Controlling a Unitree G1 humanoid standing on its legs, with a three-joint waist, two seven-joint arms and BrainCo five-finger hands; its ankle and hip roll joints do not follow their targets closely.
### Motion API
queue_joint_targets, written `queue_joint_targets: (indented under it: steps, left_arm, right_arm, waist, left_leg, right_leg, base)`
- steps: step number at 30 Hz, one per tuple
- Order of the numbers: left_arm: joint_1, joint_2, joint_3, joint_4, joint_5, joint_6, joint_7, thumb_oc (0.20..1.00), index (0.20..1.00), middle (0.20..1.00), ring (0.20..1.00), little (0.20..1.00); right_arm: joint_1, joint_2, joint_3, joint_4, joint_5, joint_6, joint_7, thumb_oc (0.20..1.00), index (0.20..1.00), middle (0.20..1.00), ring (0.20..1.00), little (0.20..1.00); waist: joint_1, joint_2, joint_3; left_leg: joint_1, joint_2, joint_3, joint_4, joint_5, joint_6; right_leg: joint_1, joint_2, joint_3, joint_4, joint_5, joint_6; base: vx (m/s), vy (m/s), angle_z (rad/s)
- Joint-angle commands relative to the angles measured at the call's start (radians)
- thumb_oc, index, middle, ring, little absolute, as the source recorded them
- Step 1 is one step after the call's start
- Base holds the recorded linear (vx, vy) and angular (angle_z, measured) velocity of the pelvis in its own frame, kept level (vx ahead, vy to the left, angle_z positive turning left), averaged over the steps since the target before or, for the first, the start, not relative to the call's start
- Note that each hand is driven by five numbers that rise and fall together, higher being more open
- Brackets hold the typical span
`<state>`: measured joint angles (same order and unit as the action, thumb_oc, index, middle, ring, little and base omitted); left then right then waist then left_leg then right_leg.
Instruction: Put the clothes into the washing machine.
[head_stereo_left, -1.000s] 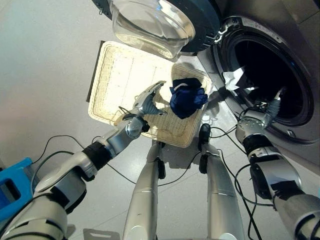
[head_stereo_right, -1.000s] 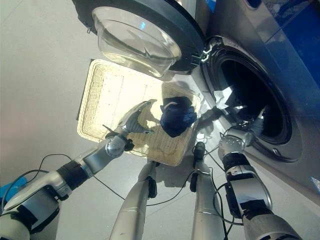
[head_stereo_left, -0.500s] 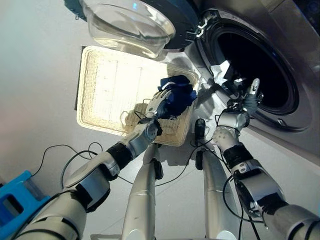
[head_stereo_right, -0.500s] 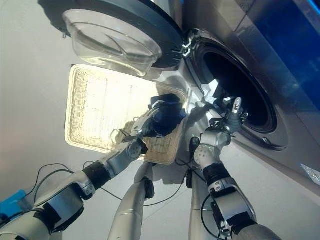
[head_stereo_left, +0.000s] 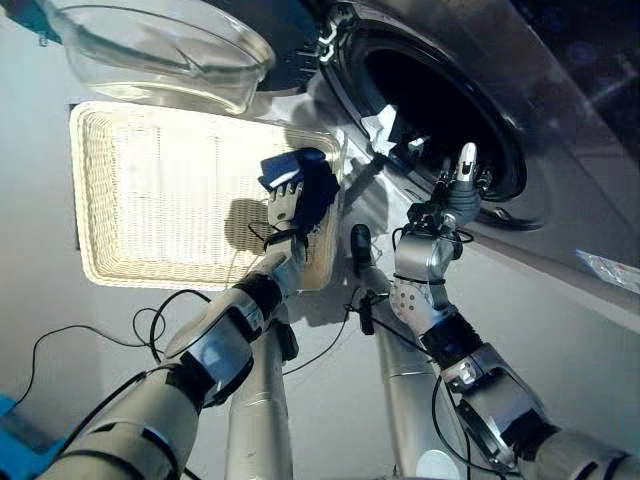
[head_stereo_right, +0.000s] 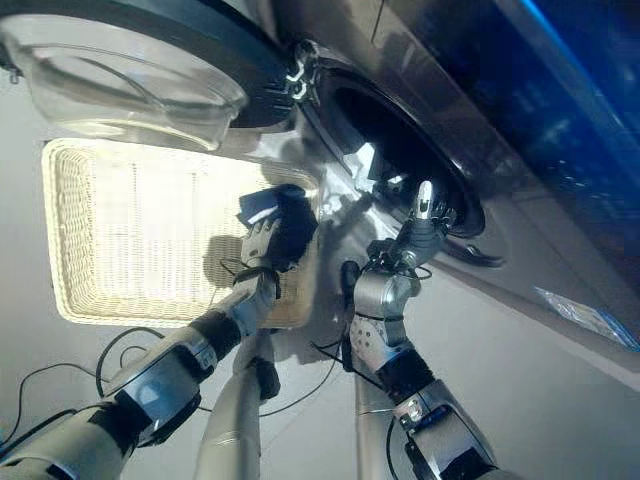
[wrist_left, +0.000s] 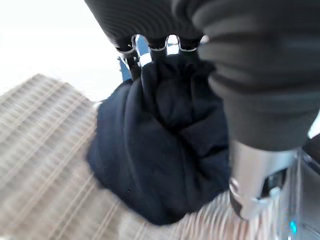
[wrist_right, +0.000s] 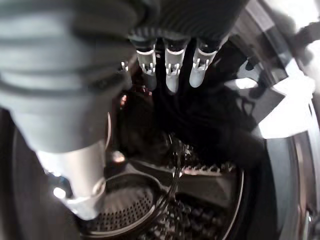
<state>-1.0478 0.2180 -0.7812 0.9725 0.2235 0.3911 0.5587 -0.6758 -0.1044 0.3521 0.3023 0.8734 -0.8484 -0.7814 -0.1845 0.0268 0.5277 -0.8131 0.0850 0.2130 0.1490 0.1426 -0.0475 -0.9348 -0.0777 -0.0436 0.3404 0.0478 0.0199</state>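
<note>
One dark blue garment (wrist_left: 160, 150), bunched, pressed against the left hand's (head_stereo_left: 288, 205) fingers (wrist_left: 132, 62), thumb alongside it.

One pale wicker basket (head_stereo_left: 150, 195), lying under and beyond those fingers.

One washing machine (head_stereo_left: 560, 120), with one round drum opening (head_stereo_left: 440, 110) just past the right hand's (head_stereo_left: 455, 190) fingertips.

One machine door (head_stereo_left: 150, 50), swung open, its clear bowl-shaped window beyond the left fingers, above the basket.

One perforated drum (wrist_right: 165, 220) ahead of the right fingers (wrist_right: 171, 70).

Two robot hands in all.
</note>
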Motion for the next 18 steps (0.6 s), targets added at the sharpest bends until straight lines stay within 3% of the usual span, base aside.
queue_joint_targets:
  steps: [1,8,13,14,16,18]
  left_arm:
    - [-0.039,0.002,0.009,0.079,0.011,0.018,0.078,1.0,1.0,1.0,1.0,1.0]
    - [-0.094,0.01,-0.035,0.177,0.032,0.167,0.005,1.0,1.0,1.0,1.0,1.0]
    - [-0.103,0.009,-0.051,0.217,0.041,0.21,-0.049,1.0,1.0,1.0,1.0,1.0]
    - [-0.105,0.009,-0.06,0.229,0.043,0.241,-0.098,0.426,0.426,0.426,0.426,0.426]
    - [-0.107,0.013,-0.067,0.234,0.039,0.246,-0.115,0.2,0.2,0.2,0.2,0.2]
    - [-0.109,0.023,-0.068,0.24,0.043,0.237,-0.144,0.2,0.2,0.2,0.2,0.2]
  right_arm:
    - [-0.017,0.02,-0.025,-0.029,-0.072,-0.028,0.008,1.0,1.0,1.0,1.0,1.0]
    - [-0.032,0.011,-0.039,-0.049,-0.042,-0.057,0.047,1.0,1.0,1.0,1.0,1.0]
    - [-0.038,0.025,-0.041,-0.053,-0.037,-0.074,0.052,1.0,1.0,1.0,1.0,1.0]
    - [-0.04,0.025,-0.04,-0.058,-0.029,-0.079,0.052,1.0,1.0,1.0,1.0,1.0]
    - [-0.043,0.026,-0.042,-0.058,-0.015,-0.083,0.065,1.0,1.0,1.0,1.0,1.0]
    - [-0.043,0.028,-0.046,-0.061,0.013,-0.087,0.091,1.0,1.0,1.0,1.0,1.0]
  waist:
    - [0.009,-0.019,-0.008]
    - [-0.002,-0.029,-0.008]
    - [-0.001,-0.036,-0.008]
    - [-0.002,-0.042,-0.008]
    - [-0.002,-0.044,-0.008]
    - [-0.002,-0.047,-0.008]
  left_leg:
    - [-0.023,-0.054,0.093,0.044,-0.014,0.001]
    - [-0.066,-0.041,0.088,0.047,-0.01,-0.011]
    - [-0.074,-0.039,0.085,0.038,-0.007,-0.013]
    - [-0.081,-0.039,0.082,0.04,-0.006,-0.013]
    - [-0.085,-0.038,0.079,0.039,-0.006,-0.013]
    - [-0.089,-0.037,0.078,0.043,-0.007,-0.013]
  right_leg:
    - [0.018,0.053,-0.074,-0.056,0.084,0.058]
    - [-0.03,0.05,-0.061,-0.062,0.098,0.068]
    - [-0.04,0.049,-0.06,-0.068,0.104,0.073]
    - [-0.046,0.048,-0.06,-0.073,0.109,0.074]
    - [-0.047,0.047,-0.061,-0.076,0.111,0.075]
    - [-0.051,0.047,-0.062,-0.073,0.112,0.075]
  base:
    - [-0.01,0.008,-0.08]
    - [0.0,-0.021,-0.02]
    - [0.0,-0.024,-0.01]
    - [0.0,-0.042,-0.01]
    - [0.0,-0.021,0.0]
    - [0.0,0.0,0.0]
